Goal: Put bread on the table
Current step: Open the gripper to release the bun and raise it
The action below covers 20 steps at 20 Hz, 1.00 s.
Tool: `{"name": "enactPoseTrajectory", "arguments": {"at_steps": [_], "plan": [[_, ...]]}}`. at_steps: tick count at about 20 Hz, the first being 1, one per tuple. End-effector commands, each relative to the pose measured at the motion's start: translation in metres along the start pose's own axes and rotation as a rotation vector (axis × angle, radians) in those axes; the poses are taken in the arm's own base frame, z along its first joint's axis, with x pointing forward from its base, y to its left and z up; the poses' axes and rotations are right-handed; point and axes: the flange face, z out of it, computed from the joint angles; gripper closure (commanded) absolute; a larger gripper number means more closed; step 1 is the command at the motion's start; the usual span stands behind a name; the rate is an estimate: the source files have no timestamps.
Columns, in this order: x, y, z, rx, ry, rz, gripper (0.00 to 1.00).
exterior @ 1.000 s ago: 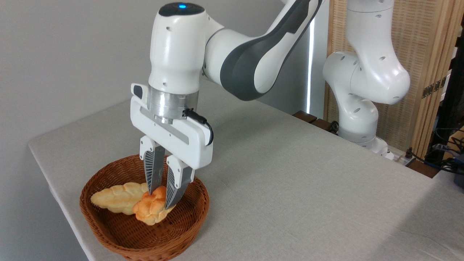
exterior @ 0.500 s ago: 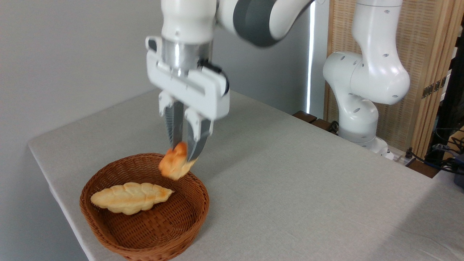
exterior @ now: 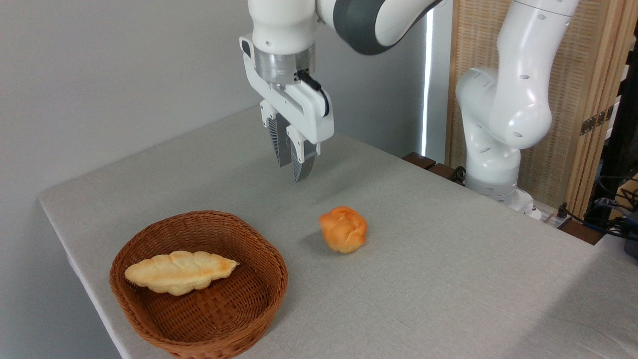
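You have no readable writing anywhere. One round orange bread [exterior: 343,236] with a knotted, lobed top lies on the grey tabletop [exterior: 448,259], right of one wicker basket [exterior: 249,319] holding one pale braided loaf [exterior: 179,271]. Your gripper [exterior: 294,168] hangs above, jaws about half open, pinching nothing.

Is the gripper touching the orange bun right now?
Apart. The camera view shows the gripper raised, bare table visible between its fingers and the bun lying below.
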Motion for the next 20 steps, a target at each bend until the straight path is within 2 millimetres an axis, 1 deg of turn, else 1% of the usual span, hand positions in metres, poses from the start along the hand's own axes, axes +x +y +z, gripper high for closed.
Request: {"name": "enactPoseTrajectory", "arguments": {"at_steps": [1,2,3,5,6,7,8,10,13,15,17,18,20], "plan": [[-0.004,-0.004,-0.003,0.004,0.026,0.022,0.4],[-0.005,-0.007,-0.005,0.011,0.036,0.015,0.34],[-0.005,-0.009,-0.007,0.016,0.044,0.012,0.23],[-0.004,-0.011,-0.009,0.023,0.052,0.006,0.08],[-0.004,-0.012,-0.01,0.025,0.051,0.0,0.05],[-0.005,-0.015,-0.015,0.031,0.06,-0.009,0.03],[-0.002,-0.015,-0.022,0.041,0.068,-0.007,0.0],[0.006,-0.021,-0.032,0.054,0.071,-0.013,0.0],[0.021,-0.031,-0.057,0.08,0.072,-0.022,0.0],[0.024,-0.045,-0.077,0.085,0.044,-0.048,0.0],[0.034,-0.05,-0.091,0.096,0.023,-0.046,0.0],[0.032,-0.052,-0.097,0.113,0.024,-0.048,0.0],[0.018,-0.071,-0.109,0.132,0.034,-0.091,0.0]]}}
